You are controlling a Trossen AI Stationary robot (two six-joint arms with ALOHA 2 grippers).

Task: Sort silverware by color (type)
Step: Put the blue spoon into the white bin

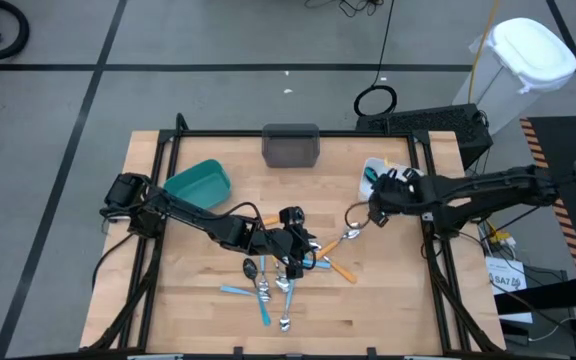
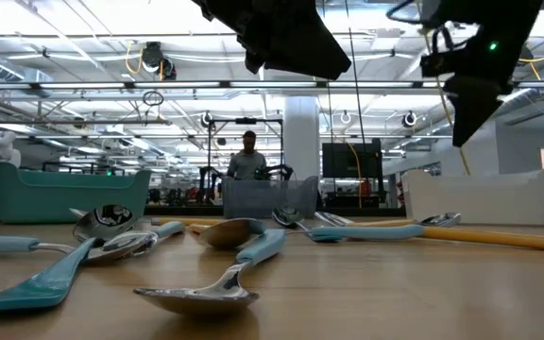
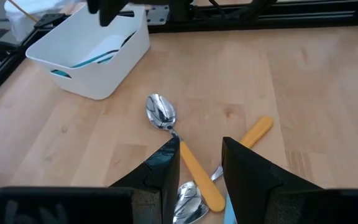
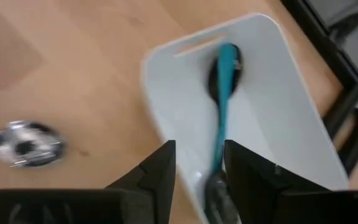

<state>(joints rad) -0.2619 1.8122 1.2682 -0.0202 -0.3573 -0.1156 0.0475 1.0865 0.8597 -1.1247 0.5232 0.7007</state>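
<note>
Right gripper hung over white bin at two o'clock, jaws parted, empty. Left gripper above orange-handled spoon, jaws parted, empty.

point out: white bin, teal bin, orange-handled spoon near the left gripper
white bin (image 3: 107,74): left wrist view, on its near side wall.
teal bin (image 1: 200,184): high view, on its inside floor.
orange-handled spoon (image 3: 194,171): left wrist view, on the handle between the finger tips.
</note>
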